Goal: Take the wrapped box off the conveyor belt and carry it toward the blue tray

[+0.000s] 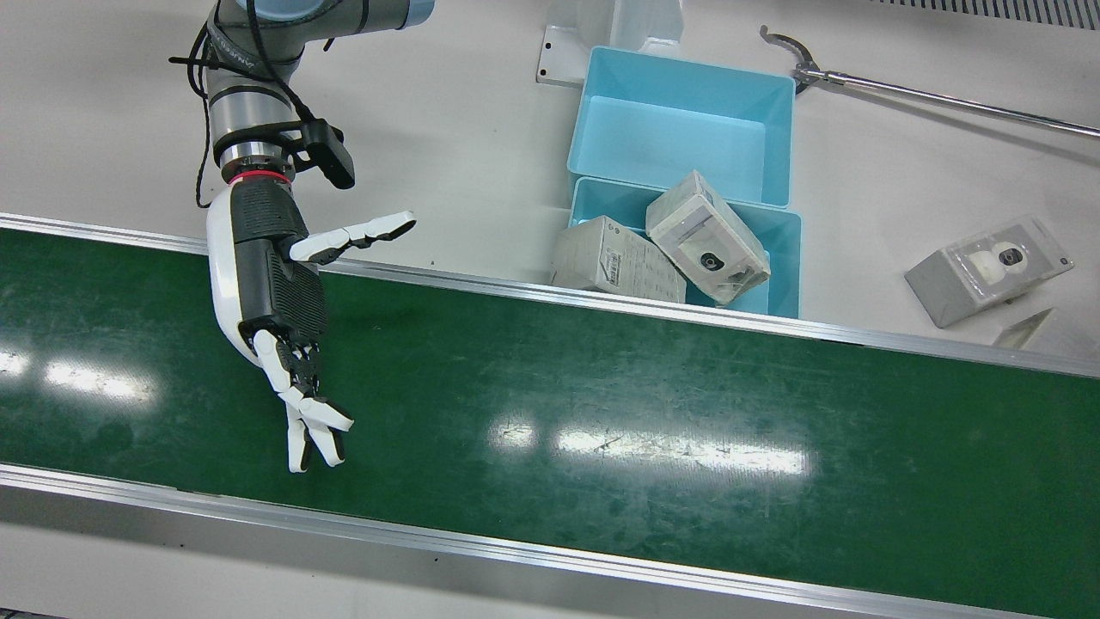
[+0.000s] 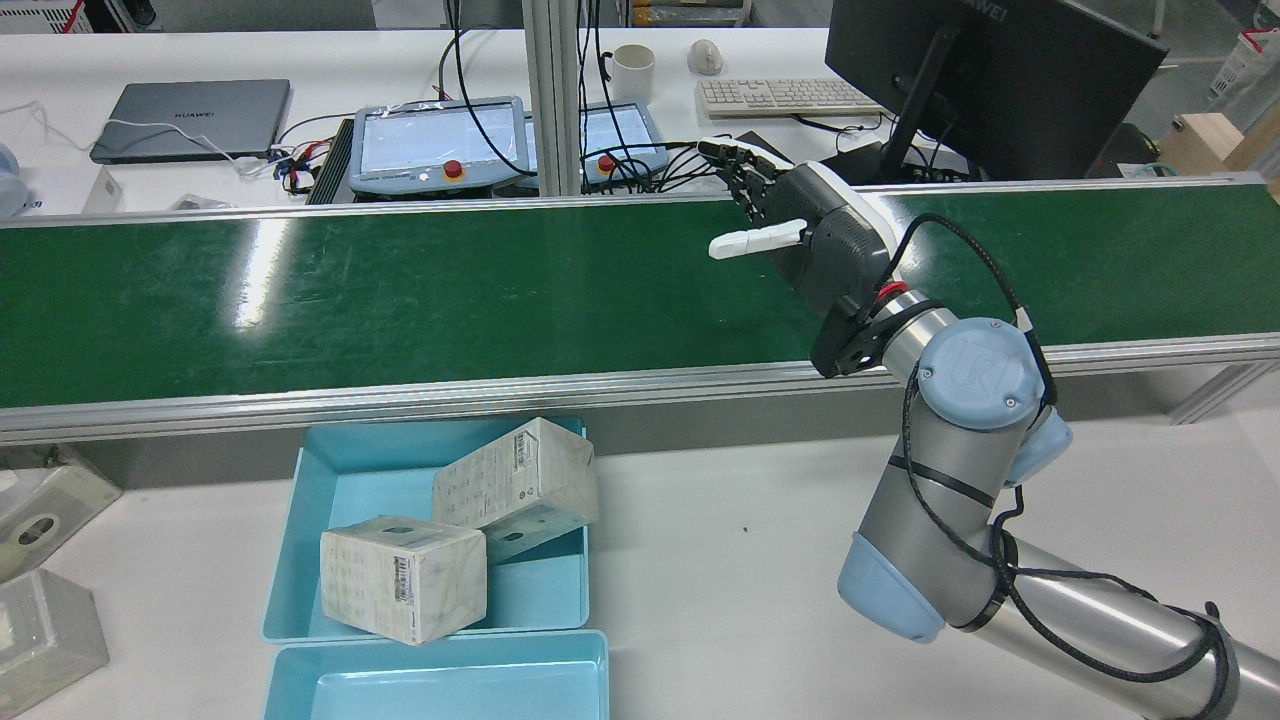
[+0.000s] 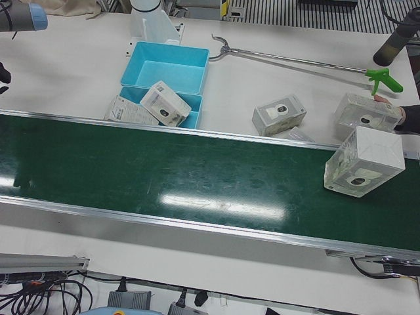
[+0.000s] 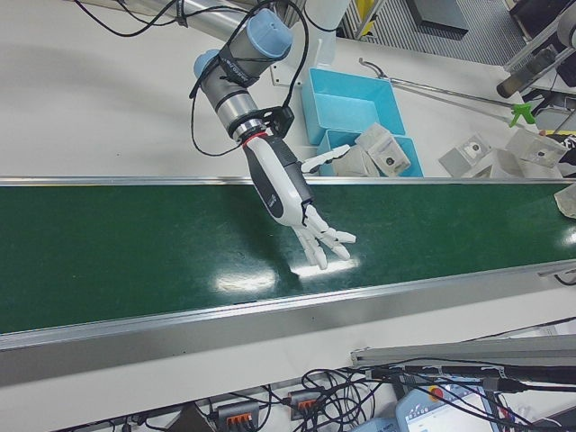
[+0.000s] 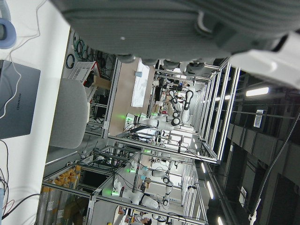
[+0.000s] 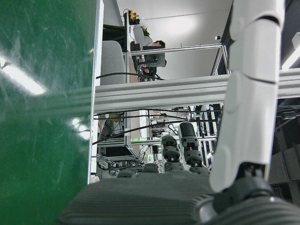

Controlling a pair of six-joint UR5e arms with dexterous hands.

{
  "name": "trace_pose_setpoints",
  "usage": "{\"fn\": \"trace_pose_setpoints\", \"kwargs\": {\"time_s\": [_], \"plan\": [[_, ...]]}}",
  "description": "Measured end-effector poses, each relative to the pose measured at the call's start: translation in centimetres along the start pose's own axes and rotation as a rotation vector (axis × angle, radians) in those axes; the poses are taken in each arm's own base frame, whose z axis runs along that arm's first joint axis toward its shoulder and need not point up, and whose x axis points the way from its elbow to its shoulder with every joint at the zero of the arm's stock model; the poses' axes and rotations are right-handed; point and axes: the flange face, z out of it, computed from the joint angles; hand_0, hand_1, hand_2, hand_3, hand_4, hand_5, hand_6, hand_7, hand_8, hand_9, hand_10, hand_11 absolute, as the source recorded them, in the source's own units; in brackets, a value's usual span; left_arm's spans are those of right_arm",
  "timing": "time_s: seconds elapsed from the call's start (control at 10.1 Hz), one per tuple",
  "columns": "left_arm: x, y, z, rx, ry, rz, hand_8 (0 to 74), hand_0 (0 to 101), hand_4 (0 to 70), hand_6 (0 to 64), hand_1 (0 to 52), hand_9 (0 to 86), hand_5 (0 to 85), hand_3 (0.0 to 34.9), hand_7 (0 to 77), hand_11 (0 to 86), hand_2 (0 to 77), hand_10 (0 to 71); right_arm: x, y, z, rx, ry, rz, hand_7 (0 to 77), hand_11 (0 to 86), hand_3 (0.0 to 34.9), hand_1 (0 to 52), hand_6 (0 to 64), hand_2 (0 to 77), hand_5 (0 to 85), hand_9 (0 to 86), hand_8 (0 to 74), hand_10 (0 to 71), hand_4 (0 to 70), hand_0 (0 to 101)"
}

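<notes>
The right robot hand (image 1: 273, 297) hangs over the belt (image 1: 601, 413) at the left of the front view, fingers spread, thumb stuck out toward the counter (image 1: 447, 137), holding nothing. In the right-front view the same robot hand (image 4: 292, 202) sits mid-frame above the green surface. The left robot hand shows only in its own camera, as a dark palm along the top edge (image 5: 154, 28); I cannot tell whether it is spread or closed.

The wrapped box (image 3: 364, 162) stands on the belt at the far right of the left-front view, tilted, close to the belt's end and well apart from the right robot hand. The front view does not reach that far.

The main risk, as I judge it, is timing: if the belt carries the box toward the robot hand, closing early or late would knock it sideways or miss it. The clear wrap looks slick, so a light grip could let the box slide out during the lift. Its tilt may also leave the fingers pressing on an edge instead of flat faces.

The second risk is at the goal. The near tray (image 1: 778, 258) in the upper middle of the front view already holds a box (image 1: 706, 238), with another (image 1: 617, 260) leaning at its left corner. The far tray (image 1: 679, 129) is empty, but a low carry across could strike those two boxes.
</notes>
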Motion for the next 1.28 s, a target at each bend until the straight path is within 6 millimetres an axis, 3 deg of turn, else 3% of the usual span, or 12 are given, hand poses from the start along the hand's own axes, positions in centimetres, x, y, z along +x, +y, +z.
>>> {"fn": "trace_pose_setpoints", "kwargs": {"time_s": [1.18, 1.28], "plan": [[0.00, 0.00, 0.00, 0.000, 0.000, 0.000, 0.5, 0, 0.0, 0.5, 0.0, 0.0, 1.1, 0.0, 0.0, 0.5, 0.5, 0.5, -0.04, -0.64, 0.23, 0.012, -0.002, 0.010, 3.3, 0.5, 0.0, 12.0, 3.3, 2.2, 21.8, 3.3, 0.0, 0.0, 7.6, 47], [0.00, 0.00, 0.00, 0.000, 0.000, 0.000, 0.5, 0, 0.0, 0.5, 0.0, 0.5, 1.1, 0.0, 0.0, 0.5, 0.5, 0.5, -0.15, -0.73, 0.19, 0.013, -0.003, 0.012, 3.3, 0.5, 0.0, 11.5, 0.5, 2.2, 21.3, 3.3, 0.0, 0.0, 6.5, 47]]}}
